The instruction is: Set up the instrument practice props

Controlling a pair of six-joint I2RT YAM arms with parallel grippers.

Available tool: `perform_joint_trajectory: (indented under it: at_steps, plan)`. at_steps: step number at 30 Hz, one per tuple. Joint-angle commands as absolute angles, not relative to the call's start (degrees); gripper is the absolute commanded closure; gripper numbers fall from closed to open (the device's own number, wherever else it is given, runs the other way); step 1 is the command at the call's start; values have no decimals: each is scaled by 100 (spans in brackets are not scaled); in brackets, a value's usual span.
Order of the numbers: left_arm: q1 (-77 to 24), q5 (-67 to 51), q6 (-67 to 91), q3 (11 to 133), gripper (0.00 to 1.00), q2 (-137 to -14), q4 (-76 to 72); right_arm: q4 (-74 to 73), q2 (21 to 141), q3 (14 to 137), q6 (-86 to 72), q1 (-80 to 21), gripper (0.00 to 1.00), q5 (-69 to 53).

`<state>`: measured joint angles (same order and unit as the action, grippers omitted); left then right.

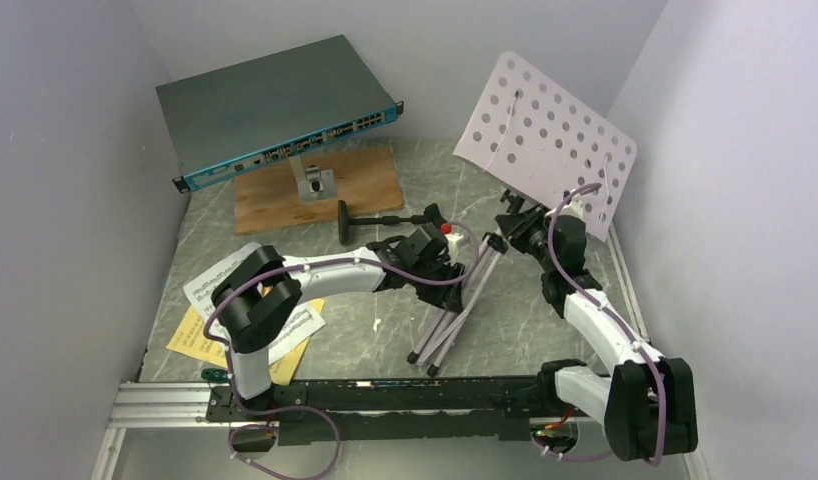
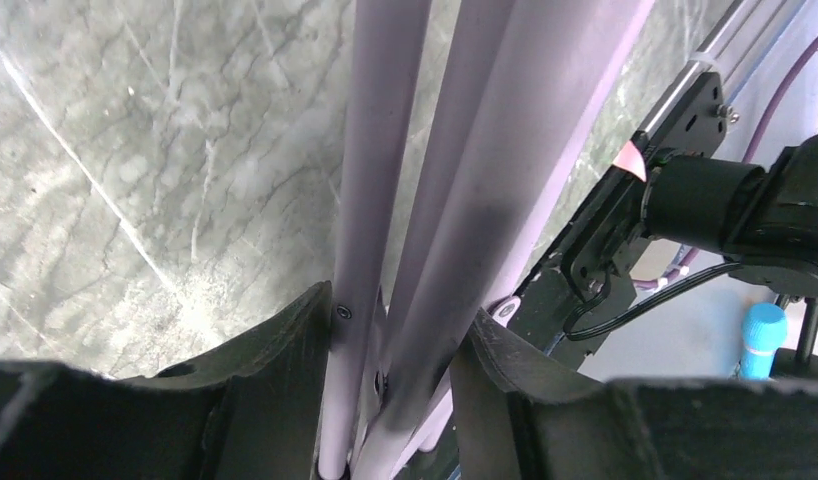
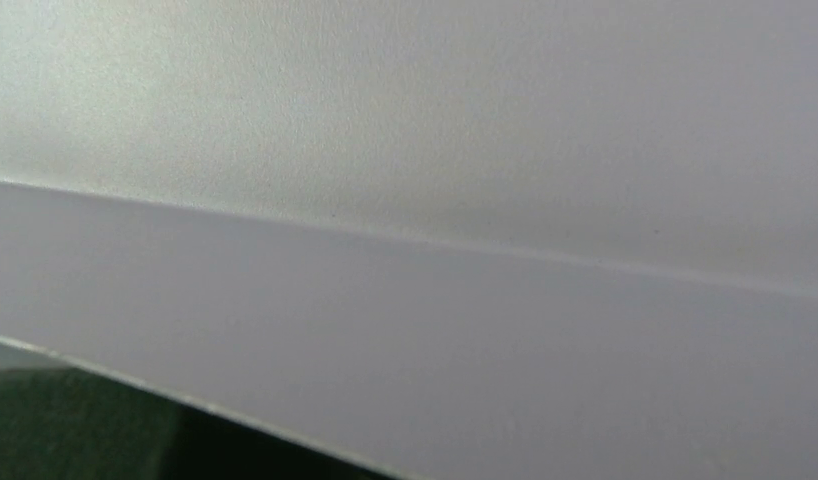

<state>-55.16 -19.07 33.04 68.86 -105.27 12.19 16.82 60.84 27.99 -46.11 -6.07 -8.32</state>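
Centre-right on the worktop (image 1: 530, 320), the music stand (image 1: 545, 130) leans, and the left hand (image 1: 461, 266) is clamped around its folded tripod legs (image 2: 385, 150). The right hand (image 1: 520, 225) sits at the neck under the perforated desk; its grip cannot be determined. Music sheets (image 1: 207, 283) lie at near left.

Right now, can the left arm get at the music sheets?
Probably not: the left gripper is shut on the music stand legs, and the music sheets lie partly under its own elbow.
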Motion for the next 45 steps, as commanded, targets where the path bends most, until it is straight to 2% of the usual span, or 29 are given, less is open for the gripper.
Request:
perform_joint_trajectory:
  at_steps: [1, 9, 13, 17, 23, 28, 40, 43, 45]
  plan:
    - [-5134, -650, 2872, 7116, 76, -10570, 1705, 4133, 5369, 3929, -3890, -684, 100, -2801]
    - [-5001, 78, 2511, 7301, 100, -10346, 1490, 4883, 5195, 4183, -3271, -948, 100, -3849]
    - [-4999, 713, 2297, 7094, 100, -10188, 1212, 5673, 5025, 3934, -3471, -1069, 100, -4172]
    - [-5000, 1166, 1964, 6543, 100, -9941, 492, 5788, 4672, 3745, -3081, -1312, 100, -4487]
    - [-4998, 1548, 1220, 5674, 100, -9791, -1443, 4805, 4230, 3739, -1544, -2040, 100, -4706]
    - [-4996, 1682, 719, 5511, 100, -9782, -2165, 3742, 4073, 4023, -727, -2608, 100, -4583]
    - [-4999, 1785, 613, 5170, 100, -9817, -2465, 3629, 3629, 3213, -463, -2997, 100, -3701]
    - [-5001, 1438, 635, 5298, 100, -9696, -2095, 3736, 3520, 2991, -539, -2997, 100, -3086]
    - [-4999, 1202, 731, 5670, 100, -9577, -1328, 3837, 3511, 2929, -610, -2996, 100, -2811]
